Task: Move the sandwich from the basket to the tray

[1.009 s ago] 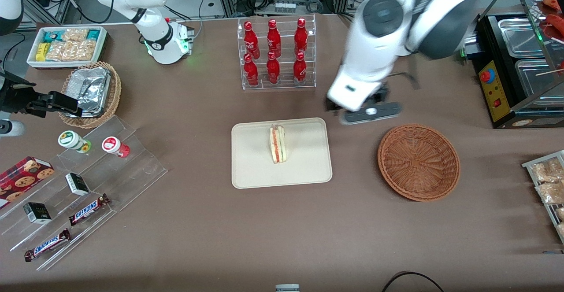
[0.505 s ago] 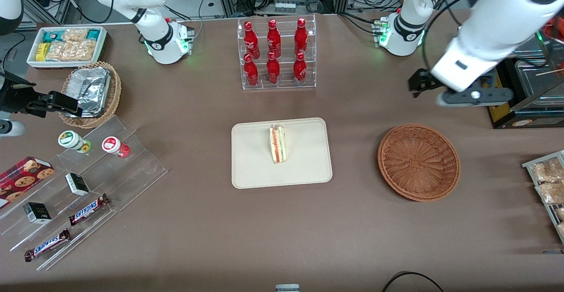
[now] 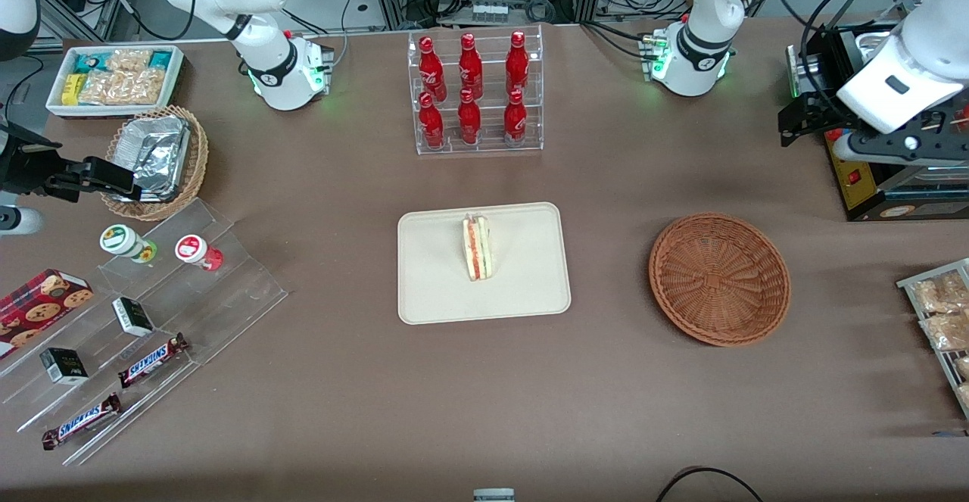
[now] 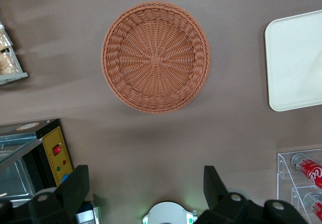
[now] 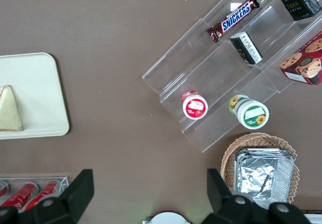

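Note:
The sandwich (image 3: 477,247), a pale wedge with red and green filling, lies on the cream tray (image 3: 431,290) in the middle of the table; the right wrist view shows this sandwich (image 5: 10,109) on that tray (image 5: 40,83) too. The reddish-brown wicker basket (image 3: 719,279) stands empty beside the tray, toward the working arm's end. My left gripper (image 3: 897,148) hangs high near the black machine, farther from the front camera than the basket. In the left wrist view the gripper (image 4: 145,179) is open and empty, with the basket (image 4: 156,58) and an edge of the tray (image 4: 297,63) below it.
A clear rack of red bottles (image 3: 473,93) stands farther from the front camera than the tray. A black machine (image 3: 859,161) and a rack of bagged pastries (image 3: 939,313) sit at the working arm's end. Acrylic steps with snacks (image 3: 151,313), a foil-filled tan basket (image 3: 155,157) and a white bin (image 3: 113,78) lie toward the parked arm's end.
My left arm has swung from beside the tray toward the working arm's end of the table, past the basket. The sandwich has stayed still on the tray.

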Robot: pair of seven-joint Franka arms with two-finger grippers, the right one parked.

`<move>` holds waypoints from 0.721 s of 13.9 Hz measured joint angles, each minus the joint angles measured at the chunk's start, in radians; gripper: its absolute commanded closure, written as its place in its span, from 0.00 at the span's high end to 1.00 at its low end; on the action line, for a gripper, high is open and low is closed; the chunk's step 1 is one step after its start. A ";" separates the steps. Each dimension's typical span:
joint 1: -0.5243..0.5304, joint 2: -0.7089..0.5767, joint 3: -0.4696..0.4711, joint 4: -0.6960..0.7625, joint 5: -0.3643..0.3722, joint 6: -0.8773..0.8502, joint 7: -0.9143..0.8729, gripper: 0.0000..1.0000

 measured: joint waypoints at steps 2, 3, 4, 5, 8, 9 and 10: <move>0.002 0.003 0.000 0.012 0.000 0.000 0.000 1.00; 0.002 0.012 0.000 0.025 0.000 -0.001 0.000 1.00; 0.002 0.023 0.000 0.038 -0.004 -0.002 0.000 1.00; 0.002 0.033 0.000 0.052 -0.015 -0.001 0.000 1.00; 0.003 0.047 -0.001 0.089 -0.029 0.000 0.001 1.00; 0.004 0.048 0.000 0.097 -0.029 0.000 0.001 1.00; 0.004 0.051 0.002 0.103 -0.029 0.000 0.001 1.00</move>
